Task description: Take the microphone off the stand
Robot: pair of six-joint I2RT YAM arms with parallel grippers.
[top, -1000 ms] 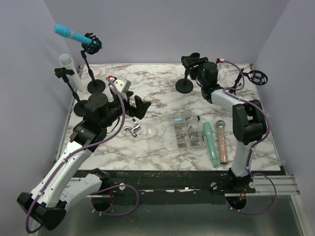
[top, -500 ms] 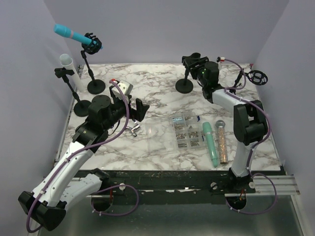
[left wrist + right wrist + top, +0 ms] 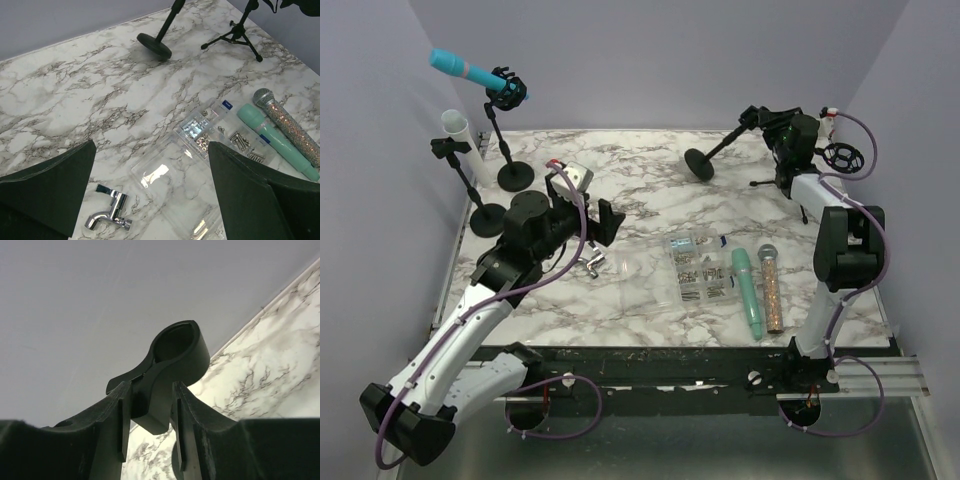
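Note:
A blue microphone (image 3: 463, 69) sits in the clip of a round-base stand (image 3: 514, 178) at the back left. A white tube stands by an empty second stand (image 3: 486, 215) beside it. My right gripper (image 3: 761, 118) is shut on the empty black clip (image 3: 175, 352) of a third stand, which leans over with its base (image 3: 699, 165) on the table; the right wrist view shows the clip between my fingers (image 3: 150, 412). My left gripper (image 3: 603, 222) is open and empty above the table's middle, also open in its wrist view (image 3: 150, 200).
A teal microphone (image 3: 748, 290) and a glitter microphone (image 3: 772, 285) lie at the front right. A clear parts box (image 3: 696, 268) with screws lies mid-table, a chrome tap (image 3: 588, 264) left of it. A tripod stand (image 3: 840, 156) with a shock mount stands at the back right.
My right gripper has swung right and back with the stand's clip, tipping that stand over to the right. My left arm has shifted only slightly.

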